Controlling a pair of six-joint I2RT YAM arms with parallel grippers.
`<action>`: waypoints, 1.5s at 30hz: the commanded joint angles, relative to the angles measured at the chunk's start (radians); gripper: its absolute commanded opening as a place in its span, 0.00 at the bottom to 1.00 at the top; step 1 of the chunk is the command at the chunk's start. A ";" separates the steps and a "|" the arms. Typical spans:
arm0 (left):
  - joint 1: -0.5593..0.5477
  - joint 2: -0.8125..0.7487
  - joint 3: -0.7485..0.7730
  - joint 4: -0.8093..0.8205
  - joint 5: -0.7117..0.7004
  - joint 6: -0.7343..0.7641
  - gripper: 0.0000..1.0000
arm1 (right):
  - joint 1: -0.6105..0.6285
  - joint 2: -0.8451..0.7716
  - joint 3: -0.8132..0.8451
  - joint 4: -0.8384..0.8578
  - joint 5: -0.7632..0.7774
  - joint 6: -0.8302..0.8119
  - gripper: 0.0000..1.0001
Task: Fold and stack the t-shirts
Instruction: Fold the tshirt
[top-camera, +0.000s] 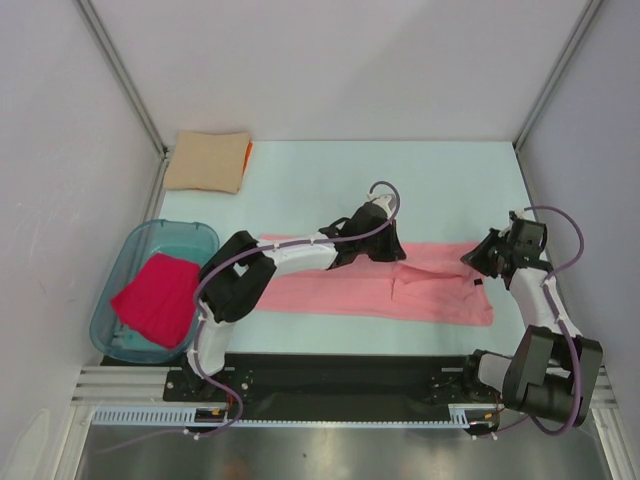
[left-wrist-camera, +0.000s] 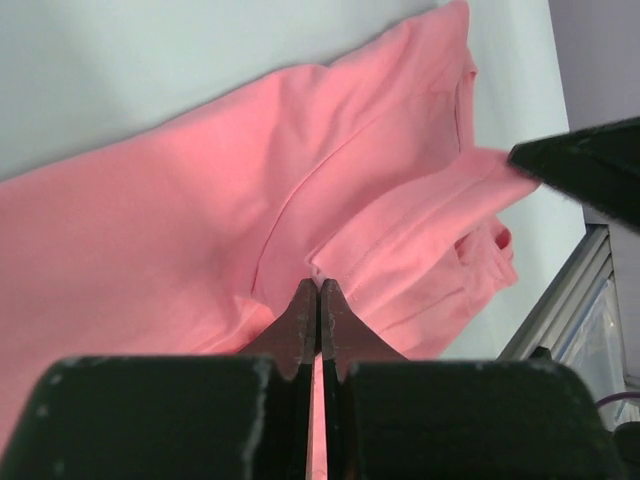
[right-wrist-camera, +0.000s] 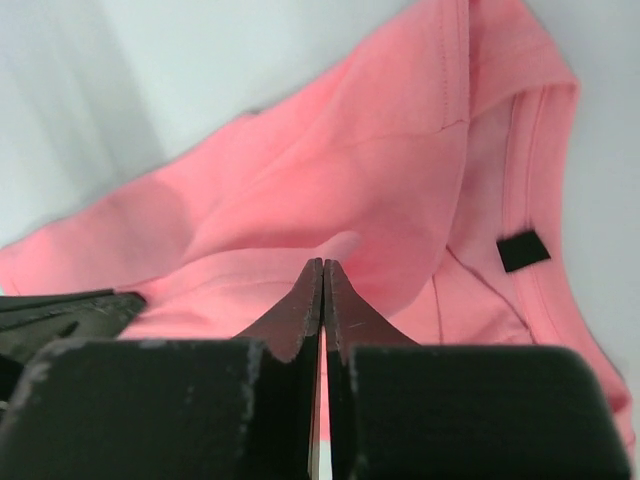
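A salmon-pink t-shirt (top-camera: 350, 290) lies as a long band across the table's middle, with its small dark label (top-camera: 478, 285) near the right end. My left gripper (top-camera: 385, 247) is shut on a fold in from the shirt's far edge, its tips (left-wrist-camera: 320, 287) pinching the pink cloth (left-wrist-camera: 200, 200). My right gripper (top-camera: 478, 256) is shut on the shirt's far right part; its tips (right-wrist-camera: 323, 264) pinch cloth beside the collar and label (right-wrist-camera: 523, 250). A folded tan t-shirt (top-camera: 207, 160) lies on an orange one (top-camera: 247, 152) at the back left. A crimson-pink t-shirt (top-camera: 155, 297) lies in the tub.
A translucent teal plastic tub (top-camera: 130, 250) stands at the left, beside the left arm's base. White walls with metal posts close in the table on three sides. The right gripper's dark finger (left-wrist-camera: 590, 170) shows in the left wrist view.
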 joint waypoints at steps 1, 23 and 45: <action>-0.002 -0.043 -0.010 0.070 -0.017 -0.030 0.00 | -0.006 -0.023 -0.048 0.004 0.018 -0.013 0.00; -0.001 0.083 0.148 0.024 0.004 -0.006 0.01 | -0.012 0.147 0.113 0.082 0.101 -0.015 0.03; 0.041 -0.077 -0.081 0.065 0.081 0.181 0.75 | -0.005 0.024 0.029 -0.064 0.108 -0.065 0.72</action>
